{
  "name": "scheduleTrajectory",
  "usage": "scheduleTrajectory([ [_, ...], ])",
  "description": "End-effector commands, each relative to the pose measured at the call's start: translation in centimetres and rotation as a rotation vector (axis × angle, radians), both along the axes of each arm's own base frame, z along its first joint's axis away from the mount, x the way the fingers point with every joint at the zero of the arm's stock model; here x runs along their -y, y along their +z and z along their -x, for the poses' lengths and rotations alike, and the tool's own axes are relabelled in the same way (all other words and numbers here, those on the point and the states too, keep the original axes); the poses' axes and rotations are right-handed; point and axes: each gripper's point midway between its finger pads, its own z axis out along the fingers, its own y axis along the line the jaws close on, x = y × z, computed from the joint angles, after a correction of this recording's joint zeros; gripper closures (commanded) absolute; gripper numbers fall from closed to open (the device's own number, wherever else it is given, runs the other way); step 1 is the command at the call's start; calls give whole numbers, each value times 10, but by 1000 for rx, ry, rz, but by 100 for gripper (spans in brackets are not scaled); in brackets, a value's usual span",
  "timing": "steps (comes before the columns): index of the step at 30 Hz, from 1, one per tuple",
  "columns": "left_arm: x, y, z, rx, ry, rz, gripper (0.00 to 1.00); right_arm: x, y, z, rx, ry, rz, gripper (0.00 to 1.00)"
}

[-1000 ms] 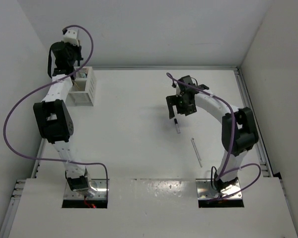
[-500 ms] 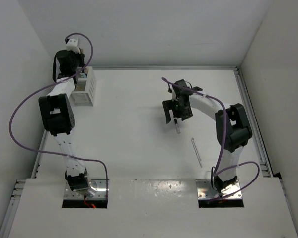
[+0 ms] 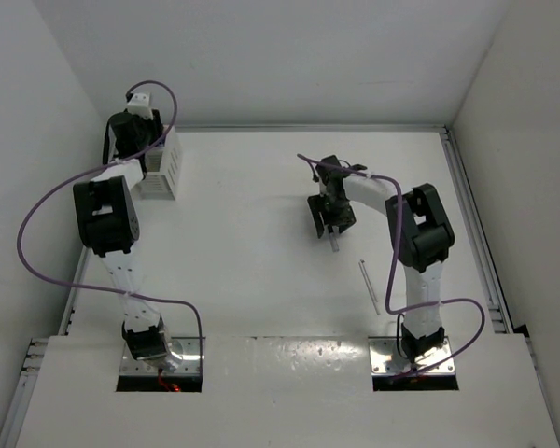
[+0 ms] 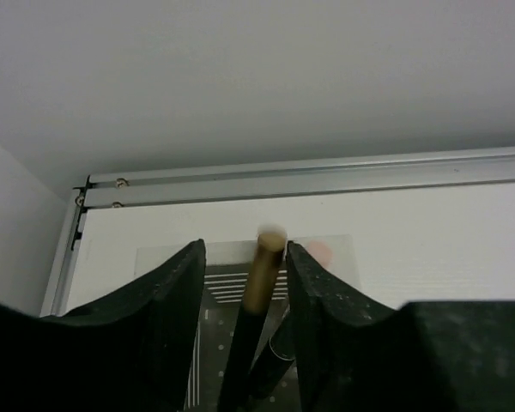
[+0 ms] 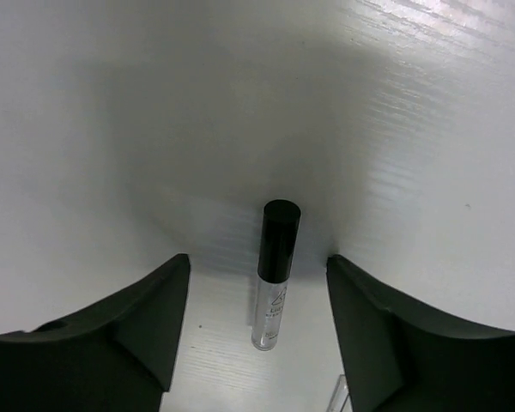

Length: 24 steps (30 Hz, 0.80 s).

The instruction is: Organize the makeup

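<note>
My left gripper [image 3: 152, 147] is over the white slatted box [image 3: 165, 170] at the back left. In the left wrist view the gripper [image 4: 245, 257] is open. A dark stick with a gold end [image 4: 263, 273] stands between the fingers, leaning against the right finger [image 4: 313, 292] and apart from the left one. A black tube [image 4: 279, 360] stands beside it in the box [image 4: 227, 287]. My right gripper [image 3: 329, 217] is open, low over a clear tube with a black cap [image 3: 334, 245]. In the right wrist view the gripper [image 5: 257, 262] straddles this tube [image 5: 279, 227] without touching it.
A thin clear stick [image 3: 369, 285] lies on the table right of and nearer than the clear tube; its tip shows in the right wrist view [image 5: 336, 399]. The back wall rail [image 4: 326, 176] runs just behind the box. Purple cables loop from both arms.
My left gripper has moved down and settled over the box. My right gripper has shifted slightly left and lower toward the clear tube, and its elbow has swung inward.
</note>
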Motion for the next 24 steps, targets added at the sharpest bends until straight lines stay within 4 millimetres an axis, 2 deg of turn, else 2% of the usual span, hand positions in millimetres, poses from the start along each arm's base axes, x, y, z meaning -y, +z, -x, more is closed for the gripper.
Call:
scheduleTrajectory([
  [1, -5, 58, 4, 94, -1, -16, 48, 3, 6, -13, 29, -6, 38, 37],
  [3, -4, 66, 3, 89, -12, -24, 45, 6, 2, -13, 18, -16, 52, 42],
  [4, -5, 81, 2, 86, -14, -45, 43, 7, 1, -12, 14, -26, 54, 45],
  [5, -2, 85, 2, 81, -39, -50, 41, 8, 0, -12, 10, -31, 53, 48],
  [7, 3, 109, 9, 102, -64, -77, 41, 10, -3, -12, 5, -40, 53, 60],
  [8, 6, 116, 12, 107, -77, -88, 40, 9, -4, -12, 5, -40, 54, 70],
  [10, 12, 130, 20, 122, -121, -150, 35, 12, -4, -11, -3, -42, 58, 82],
  [11, 26, 144, 30, 141, -202, -189, 35, 12, -3, -12, -1, -40, 55, 95],
  [12, 34, 149, 36, 145, -257, -230, 33, 12, 1, -14, 10, -37, 51, 100],
  [14, 54, 155, 51, 140, -389, -305, 28, 5, 12, -25, 44, -8, 14, 100],
  [15, 70, 164, 61, 152, -460, -327, 28, 0, 29, -39, 104, -1, -13, 100],
  [17, 97, 163, 78, 122, -637, -299, 25, -19, 58, -60, 185, 39, -94, 100],
  [18, 110, 169, 86, 123, -688, -285, 25, -24, 82, -69, 245, 45, -131, 100],
  [19, 118, 169, 95, 112, -731, -252, 25, -51, 115, -91, 354, 79, -246, 100],
  [20, 142, 164, 107, 89, -824, -208, 23, -60, 140, -96, 416, 91, -305, 100],
  [21, 152, 158, 110, 60, -846, -186, 23, -83, 181, -117, 583, 121, -429, 100],
  [22, 164, 159, 116, 38, -862, -174, 23, -97, 211, -115, 658, 154, -510, 100],
  [23, 191, 153, 126, -19, -908, -158, 23, -113, 245, -126, 779, 157, -606, 100],
  [24, 203, 149, 132, -52, -928, -151, 23, -119, 258, -122, 828, 169, -650, 100],
])
